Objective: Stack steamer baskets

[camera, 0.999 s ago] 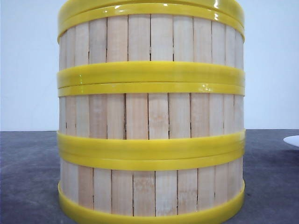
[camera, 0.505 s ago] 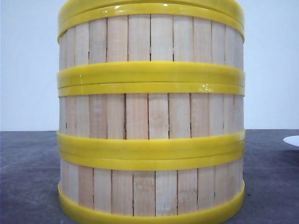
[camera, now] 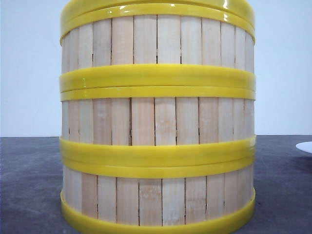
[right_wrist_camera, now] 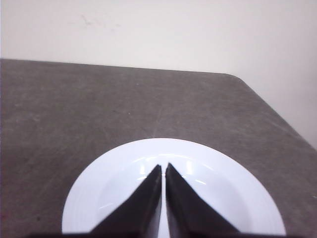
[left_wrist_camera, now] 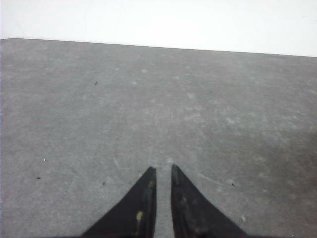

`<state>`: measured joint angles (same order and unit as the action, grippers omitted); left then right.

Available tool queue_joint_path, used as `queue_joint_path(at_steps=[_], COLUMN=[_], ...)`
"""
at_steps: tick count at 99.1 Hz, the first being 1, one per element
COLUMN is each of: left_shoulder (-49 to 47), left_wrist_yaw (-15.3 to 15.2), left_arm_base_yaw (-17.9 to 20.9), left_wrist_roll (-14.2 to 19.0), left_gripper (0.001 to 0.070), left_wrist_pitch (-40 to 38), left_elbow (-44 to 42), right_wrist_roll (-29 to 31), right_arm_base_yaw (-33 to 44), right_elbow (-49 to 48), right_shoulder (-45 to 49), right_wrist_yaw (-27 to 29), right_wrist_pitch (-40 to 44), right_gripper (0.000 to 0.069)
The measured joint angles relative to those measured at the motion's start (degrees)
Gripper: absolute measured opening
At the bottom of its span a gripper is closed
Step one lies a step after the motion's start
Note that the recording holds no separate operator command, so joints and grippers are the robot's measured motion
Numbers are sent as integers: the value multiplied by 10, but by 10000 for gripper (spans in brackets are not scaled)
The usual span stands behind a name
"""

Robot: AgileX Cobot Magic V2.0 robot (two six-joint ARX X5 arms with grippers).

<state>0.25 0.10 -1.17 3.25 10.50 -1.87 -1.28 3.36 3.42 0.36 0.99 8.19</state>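
Three steamer baskets fill the front view, stacked in one straight column close to the camera: the bottom basket stands on the dark table, the middle basket sits on it, and the top basket reaches the upper edge of the view. Their pale slat walls and yellow rims line up. Neither gripper shows in the front view. My left gripper hangs over bare table, fingers together, holding nothing. My right gripper hovers over a white plate, fingers together and empty. No basket shows in either wrist view.
A white plate lies under the right gripper; its edge peeks in at the right of the front view. The grey table ends at a rounded far corner before a pale wall.
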Motion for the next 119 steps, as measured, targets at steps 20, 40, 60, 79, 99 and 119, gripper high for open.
queue_joint_path(at_steps=[20,40,60,79,99,119], left_shoulder=[0,0,0,0,0,0], left_wrist_yaw=[0,0,0,0,0,0], left_arm_base_yaw=[0,0,0,0,0,0], left_wrist_roll=[0,0,0,0,0,0], left_gripper=[27,27,27,27,27,27], left_wrist_pitch=[0,0,0,0,0,0], left_elbow=[0,0,0,0,0,0], right_wrist_roll=[16,16,16,16,16,16], right_arm_base_yaw=[0,0,0,0,0,0], right_elbow=[-26,-26,-26,-26,-26,-26], right_shoulder=[0,0,0,0,0,0], right_wrist_yaw=[-25,-25,-25,-25,-25,-25], right_wrist_pitch=[-8,-14,-14,-14,-14,-15], right_gripper=[8,8,8,8,8,8])
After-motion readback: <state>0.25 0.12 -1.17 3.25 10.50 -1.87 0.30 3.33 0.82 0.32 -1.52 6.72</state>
